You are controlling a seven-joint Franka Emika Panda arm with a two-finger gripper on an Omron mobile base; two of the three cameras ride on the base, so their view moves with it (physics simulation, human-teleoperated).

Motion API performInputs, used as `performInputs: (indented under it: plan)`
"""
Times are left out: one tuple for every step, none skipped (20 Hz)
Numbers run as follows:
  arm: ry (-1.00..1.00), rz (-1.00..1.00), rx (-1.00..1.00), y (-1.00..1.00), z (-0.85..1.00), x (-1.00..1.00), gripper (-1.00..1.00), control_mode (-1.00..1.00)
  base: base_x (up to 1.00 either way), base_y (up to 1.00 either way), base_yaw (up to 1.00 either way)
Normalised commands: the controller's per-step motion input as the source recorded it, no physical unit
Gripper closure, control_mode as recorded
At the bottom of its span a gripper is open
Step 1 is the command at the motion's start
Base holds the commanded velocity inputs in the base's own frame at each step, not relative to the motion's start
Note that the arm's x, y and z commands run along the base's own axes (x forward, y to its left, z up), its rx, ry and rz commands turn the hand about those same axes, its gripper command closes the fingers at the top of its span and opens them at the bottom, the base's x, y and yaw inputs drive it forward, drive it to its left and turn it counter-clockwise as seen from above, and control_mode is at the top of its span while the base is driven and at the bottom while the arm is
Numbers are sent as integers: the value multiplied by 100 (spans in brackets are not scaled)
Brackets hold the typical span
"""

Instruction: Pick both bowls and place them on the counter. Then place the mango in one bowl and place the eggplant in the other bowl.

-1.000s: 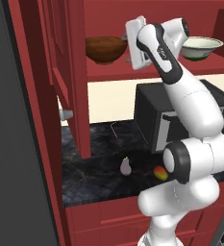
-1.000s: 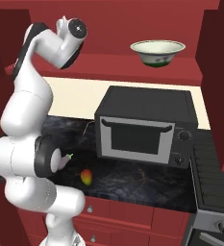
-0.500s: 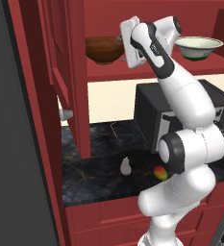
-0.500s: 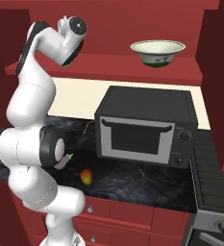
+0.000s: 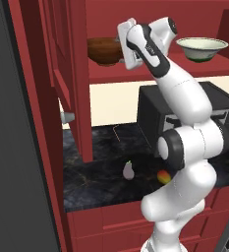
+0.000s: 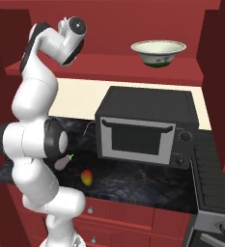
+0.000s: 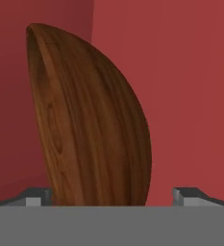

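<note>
Two bowls sat on the red shelf [image 5: 150, 75]: the brown wooden bowl [image 5: 104, 50] left, the cream bowl [image 6: 159, 52] right. One mango [image 6: 87, 177] and one eggplant [image 5: 128, 170], stem up, lay on the counter [image 6: 133, 181]. The gripper [image 7: 113, 198] stood wide, the wooden bowl between its fingers, contact unclear.

white arm [image 5: 185, 98], dark joints, grey fingertips [image 7: 36, 198]

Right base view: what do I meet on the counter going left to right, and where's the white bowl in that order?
Eggplant → mango → microwave, all on the counter. The white bowl sits on the red shelf above the microwave.
</note>
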Motion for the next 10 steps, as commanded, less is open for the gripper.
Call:
performInputs:
  plan:
    - [0,1,0,7,-2,25,-100,-100,0,0,0]
    - [0,1,-1,6,-5,20,-100,-100,0,0,0]
    - [1,1,-3,6,-9,19,-100,-100,0,0,0]
    - [0,1,-2,6,-10,18,-100,-100,0,0,0]
    - [0,1,-2,6,-7,22,-100,-100,0,0,0]
    - [0,2,-1,5,-5,24,-100,-100,0,0,0]
    - [0,2,-1,5,-3,20,-100,-100,0,0,0]
    - [0,2,-3,6,-5,8,100,-100,0,0,0]
    - [0,4,-4,4,-7,0,100,-100,0,0,0]
    - [0,6,-3,0,-9,-6,100,-100,0,0,0]
